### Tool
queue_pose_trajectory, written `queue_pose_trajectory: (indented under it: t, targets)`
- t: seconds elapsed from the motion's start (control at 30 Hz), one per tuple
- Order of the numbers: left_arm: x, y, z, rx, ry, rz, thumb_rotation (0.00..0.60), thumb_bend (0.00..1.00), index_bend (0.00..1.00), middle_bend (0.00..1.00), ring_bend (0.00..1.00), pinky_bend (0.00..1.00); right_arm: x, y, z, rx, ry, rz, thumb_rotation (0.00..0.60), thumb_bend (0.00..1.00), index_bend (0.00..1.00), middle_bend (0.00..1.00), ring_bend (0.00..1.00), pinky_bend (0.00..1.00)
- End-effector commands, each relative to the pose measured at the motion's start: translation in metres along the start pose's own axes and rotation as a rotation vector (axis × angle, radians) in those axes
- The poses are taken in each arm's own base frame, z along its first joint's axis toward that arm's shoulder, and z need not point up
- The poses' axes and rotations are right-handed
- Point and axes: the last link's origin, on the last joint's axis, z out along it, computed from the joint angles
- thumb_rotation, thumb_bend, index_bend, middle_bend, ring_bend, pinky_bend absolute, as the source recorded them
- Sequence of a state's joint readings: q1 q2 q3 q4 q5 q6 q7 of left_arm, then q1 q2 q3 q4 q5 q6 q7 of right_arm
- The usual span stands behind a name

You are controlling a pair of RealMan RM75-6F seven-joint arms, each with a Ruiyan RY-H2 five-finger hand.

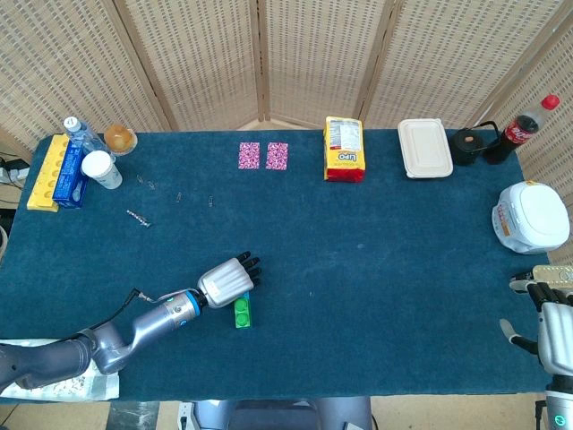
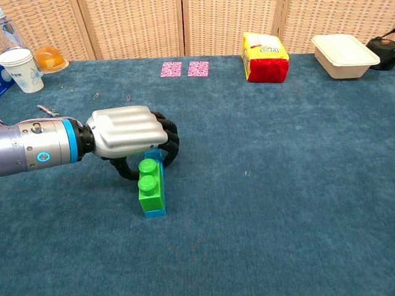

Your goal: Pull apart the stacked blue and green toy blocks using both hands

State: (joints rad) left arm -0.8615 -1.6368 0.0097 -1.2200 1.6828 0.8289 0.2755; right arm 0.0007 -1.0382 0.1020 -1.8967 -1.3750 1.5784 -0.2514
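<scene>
The green block (image 2: 150, 189) lies on the blue-clothed counter (image 2: 278, 203), near its front edge and left of centre, with its two round studs facing the chest camera. The blue block (image 2: 155, 185) is joined to it underneath and shows as a thin strip below and beside the green. Taking this stacked pair as the landmark: the left hand (image 2: 126, 132) is directly over the pair's far end, silver back upward, reaching in from the left. Its dark fingers (image 2: 170, 142) are curled down over the far top of the blue block, and the thumb hooks down on the left of the green block; whether they actually grip the blocks cannot be told.

Far to the right of the blocks, at the counter's front right corner, the right hand (image 1: 553, 321) shows only in the head view, partly cut off by the frame; its fingers hold nothing, and the thumb stands apart from them.

Beyond the blocks and slightly right lie two pink patterned cards (image 2: 184, 68) side by side. Further right at the back stands a yellow and red packet (image 2: 265, 57), then a pale lidded container (image 2: 344, 55). To the far left at the back stand a white paper cup (image 2: 19, 69) and an orange item in a clear cup (image 2: 50, 58).
</scene>
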Motion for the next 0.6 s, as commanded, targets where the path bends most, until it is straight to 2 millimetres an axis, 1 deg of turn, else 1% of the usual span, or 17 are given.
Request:
queue_pose_trajectory:
  t: [0.03,0.13,0.2,0.33,0.5,0.6]
  targets:
    - [0.0,0.0,0.0,-0.003,0.002,-0.002,0.6,0.31,0.67,0.46,0.31,0.31,0.001,0.0,0.0,0.0,0.004,0.002,0.6,0.26,0.35,0.36,0.4,0.27]
    - [0.004,-0.003,0.0,0.012,0.018,-0.033,0.6,0.32,0.68,0.48,0.32,0.33,0.003,0.0,0.0,-0.002,0.013,0.007,0.6,0.26,0.35,0.36,0.4,0.27]
    - [0.014,-0.012,-0.002,0.041,0.059,-0.061,0.6,0.32,0.69,0.5,0.34,0.34,0.004,0.0,-0.001,-0.001,0.013,0.011,0.6,0.26,0.35,0.36,0.4,0.27]
    - [0.025,-0.021,-0.007,0.06,0.08,-0.094,0.6,0.33,0.69,0.53,0.36,0.36,0.003,-0.002,0.0,0.009,0.005,0.017,0.6,0.26,0.35,0.36,0.41,0.27]
    - [0.046,-0.039,-0.013,0.103,0.107,-0.147,0.6,0.33,0.7,0.56,0.4,0.38,-0.002,-0.011,0.006,0.045,-0.023,0.039,0.6,0.26,0.35,0.37,0.41,0.28]
    - [0.059,-0.048,-0.016,0.127,0.121,-0.174,0.6,0.33,0.72,0.57,0.42,0.39,-0.005,-0.018,0.011,0.07,-0.042,0.071,0.6,0.26,0.35,0.37,0.41,0.29]
